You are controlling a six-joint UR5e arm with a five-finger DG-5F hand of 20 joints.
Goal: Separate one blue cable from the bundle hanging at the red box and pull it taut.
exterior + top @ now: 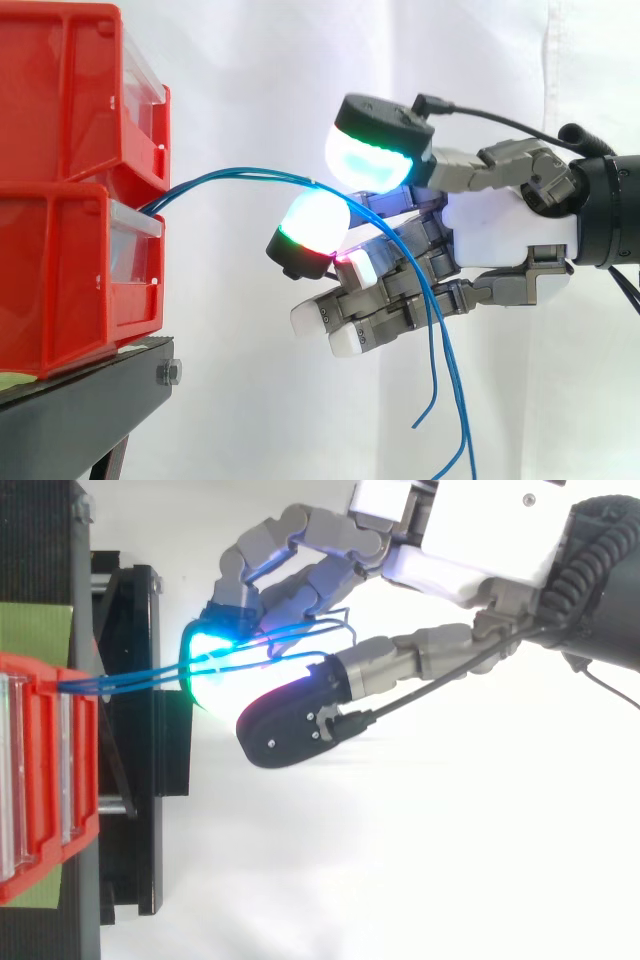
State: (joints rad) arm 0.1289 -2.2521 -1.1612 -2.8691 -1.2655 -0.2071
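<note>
Several thin blue cables point(240, 175) come out from between the two stacked red bins point(60, 200) and arc right to my hand point(500, 230). They pass between the glowing thumb pad point(368, 155) above and a glowing fingertip point(315, 222) below, which close on them. Past these, the cables run in front of the curled fingers, and their loose ends point(440, 400) hang slack below the hand. From above, the cables point(140, 675) stretch from the red bin point(40, 770) to the hand point(450, 560), splitting slightly near the fingers. They still arc.
The bins rest on a black stand point(90, 400) at the left, seen from above as a black frame point(150, 730). A white curtain hangs behind. Open room lies to the right of and below the bins, around the hand.
</note>
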